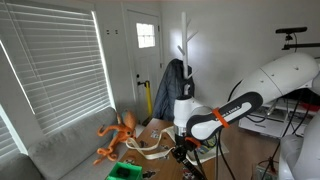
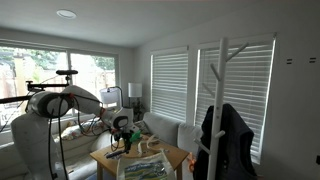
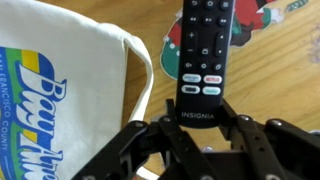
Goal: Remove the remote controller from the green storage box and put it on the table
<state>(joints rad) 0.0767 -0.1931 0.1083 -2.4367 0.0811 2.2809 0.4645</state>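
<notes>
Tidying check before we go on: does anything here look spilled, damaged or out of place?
Nothing stands out. The remote controller looks intact, its lower end between the jaws over the table; the white tote bag lies beside it, nothing spilled.

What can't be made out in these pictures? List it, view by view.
1. Remote: the wrist view's top edge cuts off its far end.
2. Box: the bottom edge of an exterior view cuts it off, and its inside cannot be fully seen.
3. Bag: the wrist view's left edge cuts off its print.
4. Remote in the second exterior view: too small to find.
</notes>
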